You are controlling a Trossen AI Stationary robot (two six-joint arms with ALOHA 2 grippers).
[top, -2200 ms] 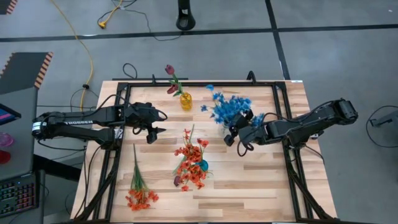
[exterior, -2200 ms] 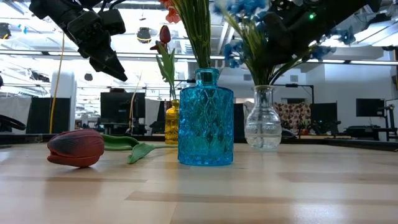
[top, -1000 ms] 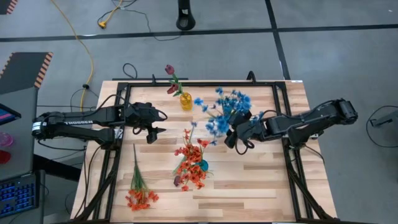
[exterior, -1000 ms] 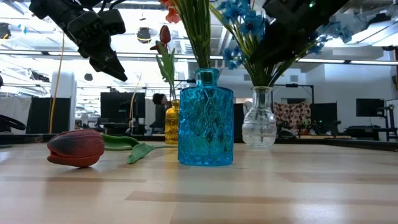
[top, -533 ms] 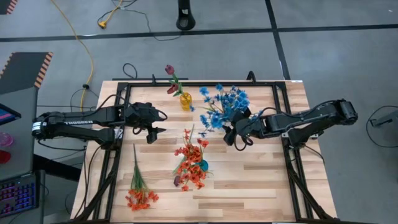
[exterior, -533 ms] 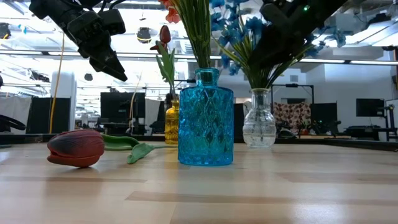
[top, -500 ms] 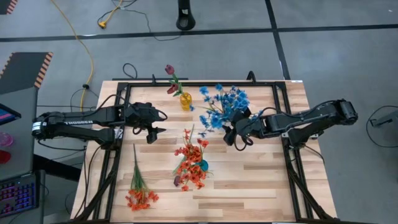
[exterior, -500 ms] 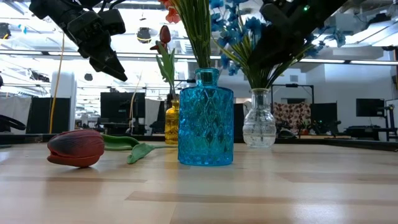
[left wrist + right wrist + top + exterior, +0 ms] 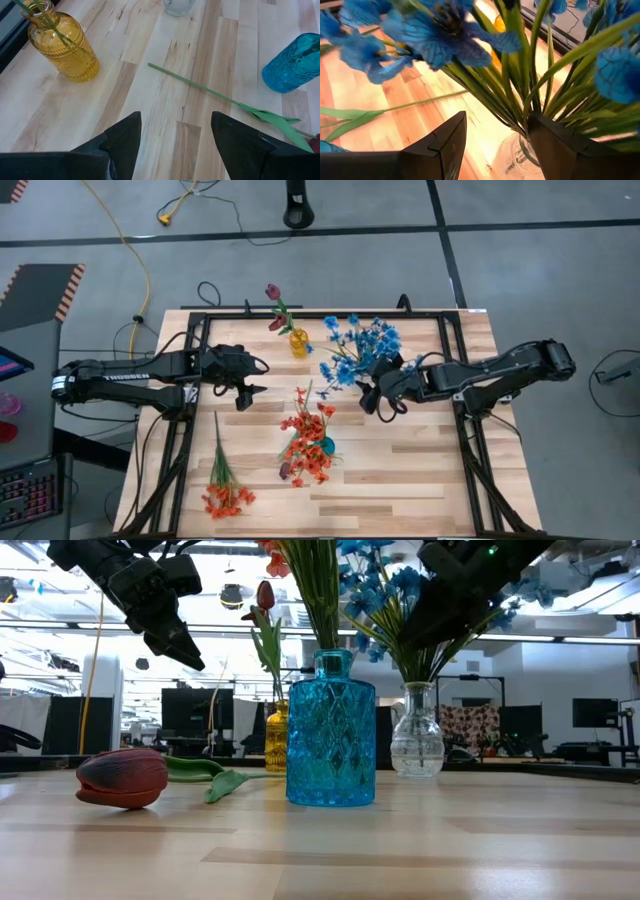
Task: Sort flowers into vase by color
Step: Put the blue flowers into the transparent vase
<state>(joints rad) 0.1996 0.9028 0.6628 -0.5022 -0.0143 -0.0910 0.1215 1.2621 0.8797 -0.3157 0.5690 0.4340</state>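
While left hand (image 9: 249,392) waits wide — right hand (image 9: 371,397) wide beside blue flowers (image 9: 356,348) in clear vase (image 9: 416,743).

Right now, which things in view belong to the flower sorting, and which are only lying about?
Job:
- blue flowers in clear vase, at right gripper
- orange flowers in blue vase
- maroon flower in yellow vase
- loose orange spray
- loose maroon tulip

Lying about:
- yellow cable on the floor

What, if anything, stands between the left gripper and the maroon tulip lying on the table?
Nothing visible does. The left gripper hangs open over bare wood; in its wrist view the tulip's green stem lies just ahead of its fingers, with the yellow vase and blue vase off to either side.
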